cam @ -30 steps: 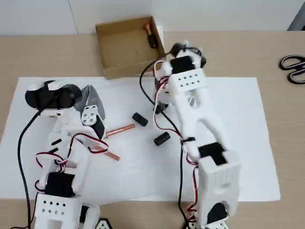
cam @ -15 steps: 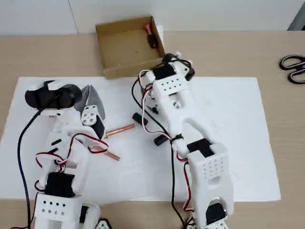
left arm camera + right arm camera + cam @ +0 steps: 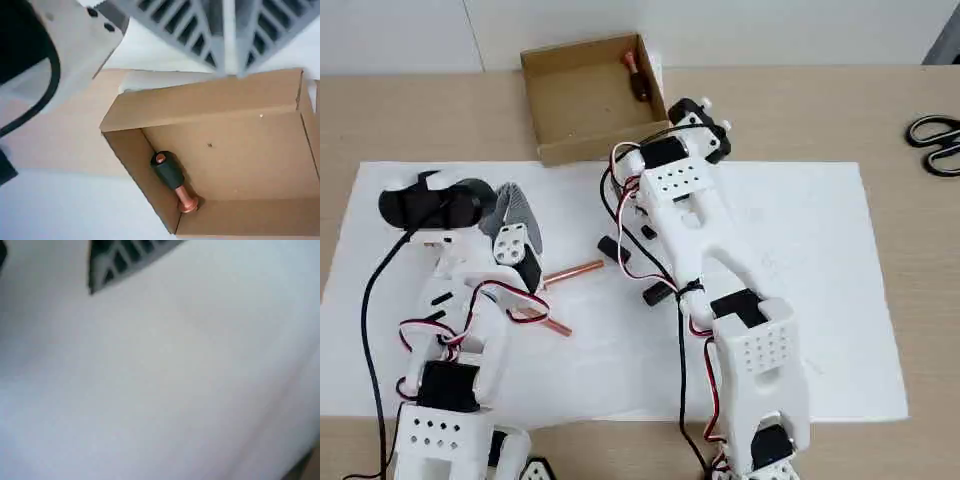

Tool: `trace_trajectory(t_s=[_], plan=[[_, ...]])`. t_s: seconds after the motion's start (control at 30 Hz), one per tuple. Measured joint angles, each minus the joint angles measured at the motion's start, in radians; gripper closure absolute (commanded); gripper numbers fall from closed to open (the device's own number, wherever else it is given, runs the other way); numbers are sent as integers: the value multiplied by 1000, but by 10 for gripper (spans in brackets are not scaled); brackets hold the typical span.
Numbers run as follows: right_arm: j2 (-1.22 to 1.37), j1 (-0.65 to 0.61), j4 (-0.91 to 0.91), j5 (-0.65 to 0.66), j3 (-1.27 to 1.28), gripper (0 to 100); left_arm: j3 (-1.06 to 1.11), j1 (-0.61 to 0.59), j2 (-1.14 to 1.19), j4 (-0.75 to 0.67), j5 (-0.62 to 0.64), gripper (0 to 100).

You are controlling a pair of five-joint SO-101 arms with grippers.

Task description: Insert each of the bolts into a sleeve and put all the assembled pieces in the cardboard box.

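"Looking from here, the left tool (image 3: pixel 231 70) seems closed on nothing, pointed at the box (image 3: pixel 210 107)."

"And the right tool (image 3: pixel 117 262)?"

"Open or closed, I cannot tell. It hangs low over the paper (image 3: pixel 840 230), close to a sleeve (image 3: pixel 612 248) and a second sleeve (image 3: pixel 658 292); I'd guess a sleeve is its next pick."

"And the loose parts?"

"A bolt (image 3: pixel 572 272) and a second bolt (image 3: pixel 554 325) lie by the left arm (image 3: pixel 470 300), near the sleeves, within reach of both arms. One piece (image 3: pixel 170 175) sits in the box's corner, leaving room, at the counter's (image 3: pixel 420 110) far side."
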Motion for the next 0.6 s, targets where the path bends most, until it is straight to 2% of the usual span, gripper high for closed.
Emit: trace_trajectory(t_s=[0.6], plan=[[75,43,-9,0,0,772,9,0,0,0,0,994]])
